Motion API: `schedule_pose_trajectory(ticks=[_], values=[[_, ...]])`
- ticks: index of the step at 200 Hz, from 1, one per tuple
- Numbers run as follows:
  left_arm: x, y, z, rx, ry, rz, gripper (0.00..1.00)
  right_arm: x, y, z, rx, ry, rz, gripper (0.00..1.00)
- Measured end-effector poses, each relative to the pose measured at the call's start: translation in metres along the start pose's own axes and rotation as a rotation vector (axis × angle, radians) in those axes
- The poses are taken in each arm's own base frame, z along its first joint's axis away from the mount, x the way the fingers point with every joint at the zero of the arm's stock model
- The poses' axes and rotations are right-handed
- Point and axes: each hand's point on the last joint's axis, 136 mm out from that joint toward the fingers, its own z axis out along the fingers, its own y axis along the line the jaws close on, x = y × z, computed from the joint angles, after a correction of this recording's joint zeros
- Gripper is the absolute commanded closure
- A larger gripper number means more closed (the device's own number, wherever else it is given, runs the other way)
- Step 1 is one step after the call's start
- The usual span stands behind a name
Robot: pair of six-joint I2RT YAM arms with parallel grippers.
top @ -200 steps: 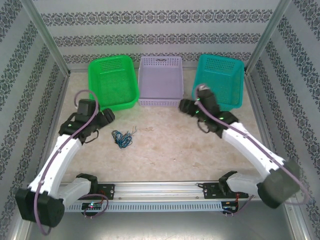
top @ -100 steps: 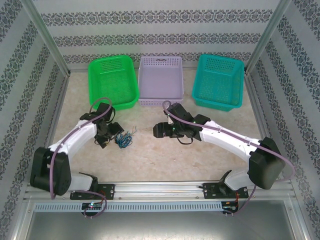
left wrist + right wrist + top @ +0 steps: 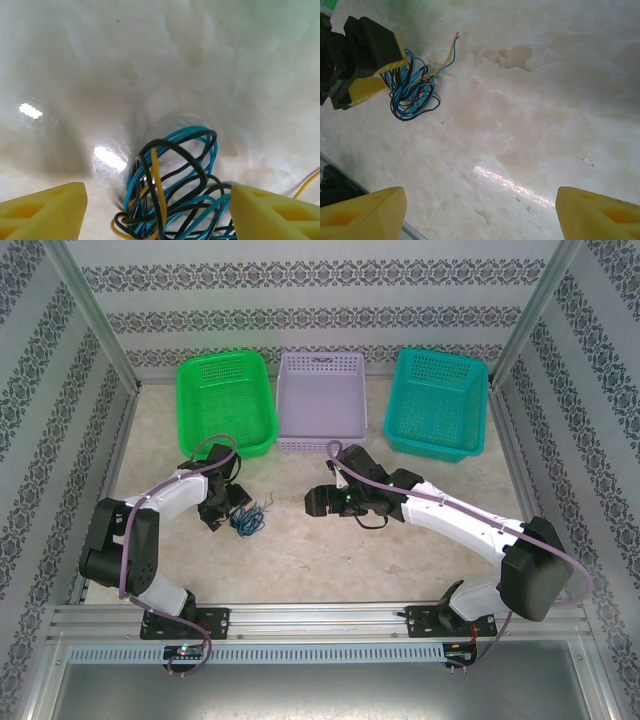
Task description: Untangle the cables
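Observation:
The cables (image 3: pixel 246 521) lie as one small tangle of thin blue, black and yellow wires on the marble table, left of centre. My left gripper (image 3: pixel 229 508) is lowered right at the tangle's left side. In the left wrist view the cables (image 3: pixel 175 187) loop up between the yellow fingers (image 3: pixel 45 212), and my left gripper (image 3: pixel 157 205) stands open around them. My right gripper (image 3: pixel 318 502) hovers open over bare table to the right of the tangle. From the right wrist view, the cables (image 3: pixel 412 87) sit beside the left gripper (image 3: pixel 387 72), far from my right gripper (image 3: pixel 480 212).
Three baskets stand in a row at the back: green (image 3: pixel 225 405), lavender (image 3: pixel 320 400) and teal (image 3: pixel 438 400). A loose yellow and blue wire end (image 3: pixel 451 45) trails from the tangle toward the back. A metal rail (image 3: pixel 320 620) runs along the near edge.
My left gripper has moved right and down onto the tangle. My right arm swung from the teal basket to the middle of the table, then held still.

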Motion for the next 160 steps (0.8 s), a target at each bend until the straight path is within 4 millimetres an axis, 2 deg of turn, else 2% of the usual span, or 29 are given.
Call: schedule_pose_trajectory(ticks=[38,53,68,78,87,97,107,134,160], values=[[-0.004,-0.005,0.004,0.016,-0.01,-0.011,0.34,0.001,-0.002,0.003,-0.008,0.02,0.013,0.21],[-0.002,-0.005,0.01,0.005,0.002,-0.018,0.4,0.0,-0.004,0.006,-0.006,0.028,0.02,0.21],[0.0,-0.001,0.014,-0.013,-0.001,-0.017,0.62,0.001,-0.004,0.008,-0.008,0.036,0.023,0.21],[0.001,0.002,0.014,-0.02,-0.009,-0.028,0.86,0.002,-0.004,0.009,-0.011,0.043,0.025,0.22],[0.003,0.006,0.015,-0.032,-0.019,-0.024,1.0,0.003,-0.004,0.01,-0.014,0.05,0.031,0.22],[0.006,0.008,0.014,-0.031,-0.032,-0.02,1.0,0.003,-0.004,0.011,-0.018,0.057,0.043,0.22],[0.01,0.0,0.011,0.011,-0.043,-0.018,1.0,0.003,-0.005,0.013,-0.026,0.066,0.065,0.22],[0.035,-0.035,-0.005,0.148,-0.046,0.052,1.0,-0.003,-0.005,0.017,-0.071,0.067,0.167,0.2],[0.045,-0.07,-0.027,0.247,-0.051,0.1,1.0,-0.013,-0.001,0.019,-0.117,0.051,0.292,0.14]])
